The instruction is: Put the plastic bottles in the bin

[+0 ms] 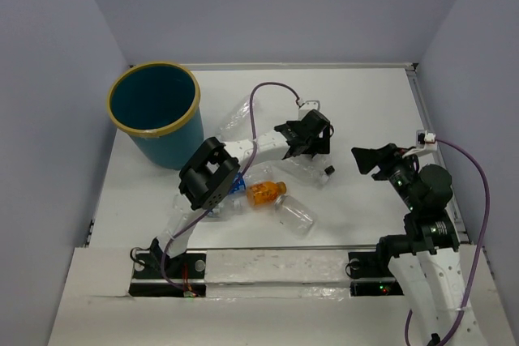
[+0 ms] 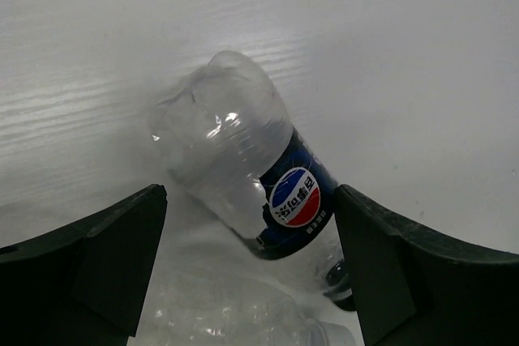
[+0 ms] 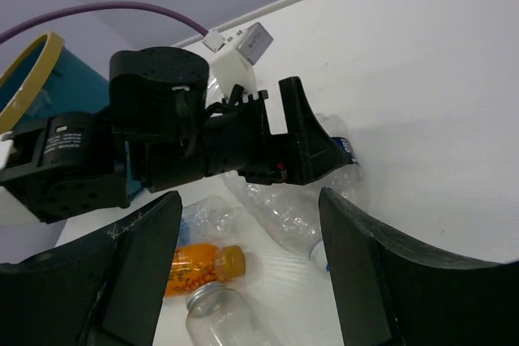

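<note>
Broadest of all, the white worktop [image 1: 365, 103], walled in pale grey; at its far left the bin [image 1: 162, 150], teal with a yellow rim, upright, mouth upward, well apart from both tools.

Next in size, the left arm [image 1: 212, 174], stretched from the near edge out over the middle of the worktop, with a purple cable [image 1: 255, 111] looped above it; then the right arm [image 1: 422, 200], folded near the right edge and pointed leftward.

At the end of the first, the left tool [image 2: 250, 194]: open, jaws spread wide on either side of a Pepsi-labelled bottle [image 2: 243, 160], touching it on neither side. At the end of the second, the right tool [image 3: 247, 200]: likewise open, nothing between its jaws, facing the left tool, near it but apart.

Smaller still, the plastic bottles, every one in view lying on the worktop outside the bin:
- Pepsi-labelled bottle on its side in the middle, round badge uppermost, black cap [image 1: 328, 170] toward the right arm;
- crumpled clear bottle [image 2: 227, 313] just beside it, toward the near edge;
- capless clear bottle [image 1: 296, 215] nearer the arm bases;
- orange bottle [image 1: 265, 193] just beside that one, on the bin side;
- blue-labelled bottle [image 1: 237, 186] partly hidden under the left arm;
- far clear bottle [image 1: 235, 115] beyond the arm, between bin and left tool.
</note>
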Tool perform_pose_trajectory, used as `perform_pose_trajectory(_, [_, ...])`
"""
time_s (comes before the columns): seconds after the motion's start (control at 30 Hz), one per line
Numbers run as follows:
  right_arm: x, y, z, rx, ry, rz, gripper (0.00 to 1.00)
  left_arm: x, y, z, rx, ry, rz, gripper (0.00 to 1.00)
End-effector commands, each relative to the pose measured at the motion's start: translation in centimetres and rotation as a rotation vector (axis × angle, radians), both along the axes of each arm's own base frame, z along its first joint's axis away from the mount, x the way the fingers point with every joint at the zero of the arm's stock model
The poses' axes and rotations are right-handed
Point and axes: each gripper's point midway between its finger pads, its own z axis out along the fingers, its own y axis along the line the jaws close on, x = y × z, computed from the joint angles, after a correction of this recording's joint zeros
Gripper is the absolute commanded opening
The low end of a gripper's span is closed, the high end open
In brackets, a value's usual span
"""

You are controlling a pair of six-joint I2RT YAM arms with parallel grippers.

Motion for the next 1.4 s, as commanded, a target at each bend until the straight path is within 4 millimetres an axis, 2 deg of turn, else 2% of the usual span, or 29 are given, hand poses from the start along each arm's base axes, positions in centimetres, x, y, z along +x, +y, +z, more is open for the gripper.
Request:
perform_pose_trajectory(0.0, [-1.1, 0.7, 2.8, -0.033, -0.08, 0.055, 0.74, 1.3, -1.3, 1.6, -0.022, -0.041, 0.021, 0.93])
perform_pose_trajectory(0.07, [-1.3, 0.9, 2.8, -0.037, -0.082, 0.072, 0.74, 1.5, -1.8, 0.8, -0.021, -0.032, 0.016, 0.92])
perform_pose_trajectory(0.2, [-1.9, 1.9, 2.5, -0.032, -0.08, 0.133, 0.74, 2.2, -3.1, 0.6, -0.052, -0.035, 0.005, 0.88])
perform_pose_trajectory(0.33, [-2.1, 2.5, 2.0, -0.033, -0.07, 0.174, 0.74, 3.0, -4.3, 1.5, -0.107, -0.047, -0.011, 0.72])
perform_pose_trajectory(0.43, [-2.2, 2.9, 2.0, -0.03, -0.071, 0.198, 0.74, 4.0, -5.0, 3.5, -0.17, -0.089, -0.024, 0.64])
perform_pose_trajectory(0.53, [-2.3, 3.1, 2.2, -0.028, -0.076, 0.218, 0.74, 4.6, -5.6, 7.6, -0.242, -0.155, -0.059, 0.63])
perform_pose_trajectory(0.57, [-2.3, 3.2, 2.2, -0.021, -0.072, 0.222, 0.74, 5.3, -5.5, 11.0, -0.303, -0.214, -0.058, 0.63])
perform_pose_trajectory(0.67, [-2.5, 4.0, 1.7, 0.003, -0.058, 0.264, 0.74, 6.5, -4.7, 17.3, -0.395, -0.326, -0.063, 0.62])
perform_pose_trajectory(0.7, [-2.4, 4.2, 1.3, 0.011, -0.047, 0.274, 0.73, 6.9, -3.5, 20.9, -0.427, -0.382, -0.058, 0.62])
perform_pose_trajectory(0.73, [-2.6, 4.5, 1.1, 0.018, -0.043, 0.297, 0.73, 7.1, -2.7, 23.2, -0.451, -0.418, -0.055, 0.62])
perform_pose_trajectory(0.77, [-2.6, 4.7, 1.0, 0.03, -0.037, 0.307, 0.73, 7.4, -0.9, 27.0, -0.487, -0.475, -0.037, 0.62])
perform_pose_trajectory(0.8, [-2.6, 4.9, 0.8, 0.035, -0.033, 0.319, 0.73, 7.4, 0.2, 28.9, -0.502, -0.506, -0.028, 0.62])
perform_pose_trajectory(0.83, [-2.6, 5.2, 0.2, 0.041, -0.014, 0.34, 0.73, 6.8, 2.2, 32.3, -0.522, -0.564, -0.02, 0.62])
perform_pose_trajectory(0.9, [-2.4, 5.4, -0.1, 0.05, 0.0, 0.355, 0.73, 6.5, 5.2, 35.1, -0.524, -0.619, 0.01, 0.62])
perform_pose_trajectory(0.93, [-2.1, 5.7, -1.1, 0.07, 0.044, 0.367, 0.73, 6.3, 8.7, 37.3, -0.519, -0.662, 0.057, 0.62])
perform_pose_trajectory(1.0, [-1.5, 6.1, -1.3, 0.089, 0.049, 0.384, 0.73, 6.3, 12.5, 38.7, -0.506, -0.689, 0.118, 0.62])
perform_pose_trajectory(1.03, [-1.2, 6.2, -1.9, 0.096, 0.071, 0.389, 0.73, 7.1, 15.8, 39.4, -0.492, -0.709, 0.18, 0.62])
perform_pose_trajectory(1.07, [-0.4, 6.3, -2.3, 0.102, 0.088, 0.384, 0.73, 6.1, 18.7, 40.3, -0.481, -0.722, 0.216, 0.62])
perform_pose_trajectory(1.1, [0.0, 6.5, -2.2, 0.101, 0.079, 0.389, 0.73, 6.0, 20.9, 40.6, -0.467, -0.735, 0.261, 0.62])
perform_pose_trajectory(1.13, [0.6, 6.5, -2.4, 0.101, 0.086, 0.382, 0.73, 6.7, 24.4, 39.6, -0.426, -0.735, 0.333, 0.63])
perform_pose_trajectory(1.17, [1.5, 6.6, -2.8, 0.102, 0.106, 0.377, 0.74, 5.2, 27.2, 41.3, -0.428, -0.781, 0.371, 0.63])
perform_pose_trajectory(1.2, [1.9, 7.0, -3.0, 0.101, 0.121, 0.387, 0.74, 5.3, 29.4, 39.6, -0.382, -0.777, 0.439, 0.63])
perform_pose_trajectory(1.23, [2.2, 7.4, -3.1, 0.099, 0.133, 0.399, 0.75, 4.8, 31.5, 39.9, -0.367, -0.8, 0.482, 0.63])
perform_pose_trajectory(1.27, [3.0, 7.9, -3.3, 0.086, 0.157, 0.41, 0.76, 4.0, 35.3, 40.9, -0.35, -0.844, 0.562, 0.63])
perform_pose_trajectory(1.3, [3.2, 8.6, -3.4, 0.07, 0.166, 0.423, 0.77, 3.9, 37.0, 40.0, -0.333, -0.834, 0.601, 0.63])
perform_pose_trajectory(1.37, [3.7, 9.6, -3.6, 0.009, 0.162, 0.441, 0.81, 3.1, 40.3, 40.1, -0.323, -0.851, 0.664, 0.63])
